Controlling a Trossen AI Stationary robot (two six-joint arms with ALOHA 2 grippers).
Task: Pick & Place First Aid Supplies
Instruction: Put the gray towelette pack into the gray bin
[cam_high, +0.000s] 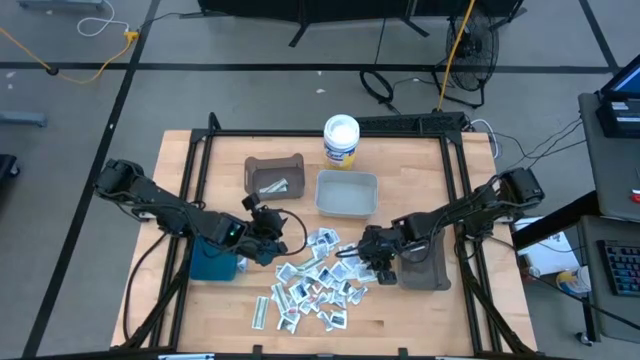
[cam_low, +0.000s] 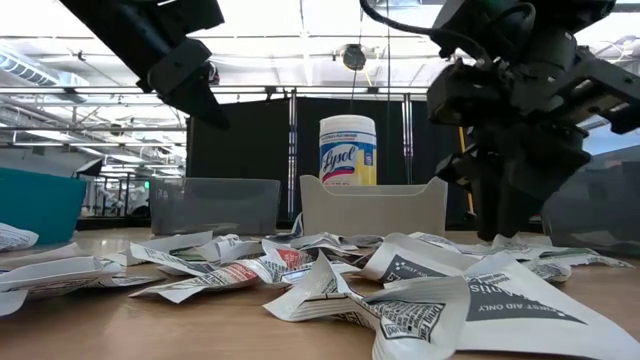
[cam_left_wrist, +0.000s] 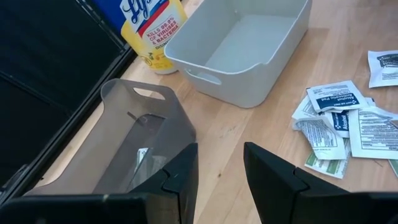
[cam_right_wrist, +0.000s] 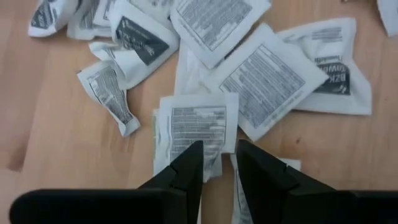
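**Right gripper closing over a packet in the scattered pile**

The first aid supplies (cam_high: 315, 280), small flat packets, lie scattered and overlapping on the wooden counter (cam_high: 400, 320), toward six o'clock in the overhead view. The right gripper (cam_high: 352, 256) sits low at the pile's three o'clock edge. Its fingers (cam_right_wrist: 186, 168) are narrowly parted and straddle a white packet (cam_right_wrist: 198, 127) printed with small text; whether they actually pinch it cannot be told.

The likely risk: the packets overlap, so the fingers may catch two at once, or slide off the thin flat paper and lift nothing. Pressing down could also shove neighbouring packets aside.

The left gripper (cam_high: 262, 243) hovers at the pile's nine o'clock side, fingers (cam_left_wrist: 180, 180) partly apart and holding nothing.

Containers: a dark grey bin (cam_high: 273, 176) at eleven o'clock holds a packet or two. A light grey bin (cam_high: 347, 194) at twelve o'clock is empty. A teal bin (cam_high: 208, 262) sits under the left arm and a dark bin (cam_high: 425, 272) under the right arm; their contents are hidden. A white wipes tub (cam_high: 341, 139) stands behind the bins.
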